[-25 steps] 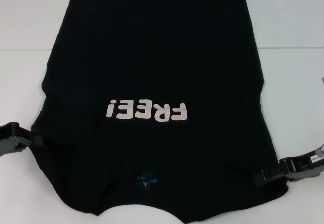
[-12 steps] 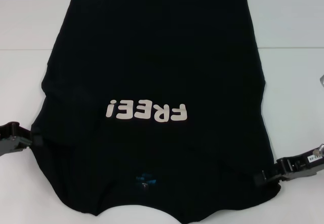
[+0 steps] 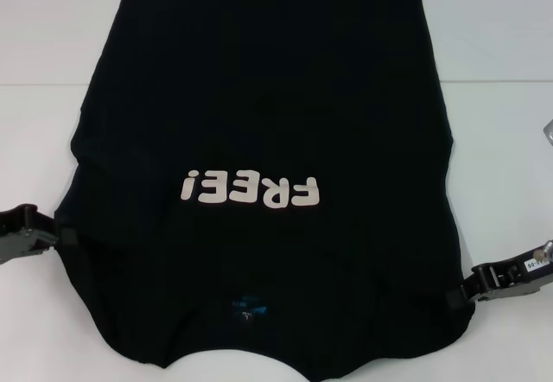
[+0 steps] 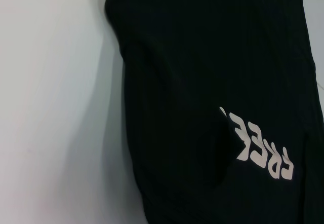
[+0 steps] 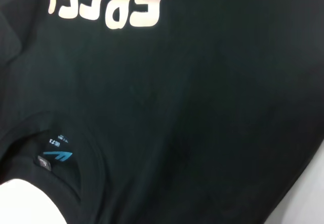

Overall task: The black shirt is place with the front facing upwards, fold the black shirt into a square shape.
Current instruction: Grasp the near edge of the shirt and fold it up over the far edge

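- Black shirt (image 3: 259, 123) lies flat on the white table (image 3: 501, 140), front up, filling most of the head view; collar end nearest the robot, hem at the far edge.
- White "FREE!" print (image 3: 251, 190) reads upside down from the head camera, sitting just below mid-shirt.
- Small blue neck label (image 3: 246, 307) shows inside the collar at the near edge; right wrist view also picks it up (image 5: 59, 155).
- Both sleeves look folded in; the outline is roughly a tall rectangle, wider toward the shoulders.
- Left gripper (image 3: 60, 237) sits at the shirt's left shoulder edge, touching the cloth. Can't tell if it is clamped or released.
- Right gripper (image 3: 462, 294) sits at the right shoulder edge, tips right at the fabric border. State can't be told either.
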Robot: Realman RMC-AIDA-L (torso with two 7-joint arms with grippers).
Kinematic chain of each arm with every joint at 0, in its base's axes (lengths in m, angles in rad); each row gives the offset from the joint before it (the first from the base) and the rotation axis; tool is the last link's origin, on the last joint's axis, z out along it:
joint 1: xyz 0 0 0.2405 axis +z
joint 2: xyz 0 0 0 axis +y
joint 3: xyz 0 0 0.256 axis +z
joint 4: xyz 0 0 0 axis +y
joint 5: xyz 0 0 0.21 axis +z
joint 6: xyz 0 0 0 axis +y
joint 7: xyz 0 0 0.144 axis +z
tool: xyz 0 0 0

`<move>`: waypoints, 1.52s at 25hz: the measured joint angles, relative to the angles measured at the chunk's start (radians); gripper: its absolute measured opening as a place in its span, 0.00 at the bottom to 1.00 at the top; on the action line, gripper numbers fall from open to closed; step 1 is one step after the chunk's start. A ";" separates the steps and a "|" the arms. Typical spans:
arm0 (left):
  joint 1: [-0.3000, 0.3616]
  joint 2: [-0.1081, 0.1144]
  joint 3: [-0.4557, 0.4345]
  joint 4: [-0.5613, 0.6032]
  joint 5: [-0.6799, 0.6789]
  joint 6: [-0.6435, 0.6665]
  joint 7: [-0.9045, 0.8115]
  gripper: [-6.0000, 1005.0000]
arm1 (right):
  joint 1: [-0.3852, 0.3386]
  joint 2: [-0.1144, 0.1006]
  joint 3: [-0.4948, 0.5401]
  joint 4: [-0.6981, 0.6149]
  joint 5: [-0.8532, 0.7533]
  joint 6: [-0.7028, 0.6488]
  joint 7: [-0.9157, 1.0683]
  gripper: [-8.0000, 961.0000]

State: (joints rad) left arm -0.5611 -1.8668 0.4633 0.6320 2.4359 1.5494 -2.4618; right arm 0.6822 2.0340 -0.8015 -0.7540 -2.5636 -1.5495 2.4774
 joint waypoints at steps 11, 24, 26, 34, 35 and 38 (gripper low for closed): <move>-0.004 -0.002 -0.008 0.003 -0.015 0.008 0.006 0.03 | 0.010 -0.017 0.004 -0.001 0.005 -0.010 -0.012 0.02; -0.020 0.049 0.010 -0.038 0.062 0.338 0.011 0.03 | -0.051 -0.058 0.023 -0.030 0.008 -0.301 -0.165 0.03; -0.020 0.050 0.022 -0.040 0.111 0.377 0.019 0.03 | -0.063 -0.061 0.019 -0.031 0.004 -0.345 -0.206 0.03; -0.037 0.031 0.112 -0.087 0.166 0.433 0.067 0.03 | -0.074 -0.064 0.028 -0.008 -0.015 -0.381 -0.264 0.03; -0.043 0.028 0.108 -0.091 0.163 0.430 0.073 0.03 | -0.069 -0.064 0.038 0.008 -0.011 -0.373 -0.270 0.03; -0.063 0.017 0.055 -0.093 0.146 0.405 0.088 0.03 | -0.050 -0.066 0.101 0.066 0.003 -0.351 -0.287 0.03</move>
State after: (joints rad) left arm -0.6238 -1.8497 0.5186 0.5393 2.5815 1.9541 -2.3737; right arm 0.6325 1.9676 -0.7003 -0.6882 -2.5610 -1.9001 2.1908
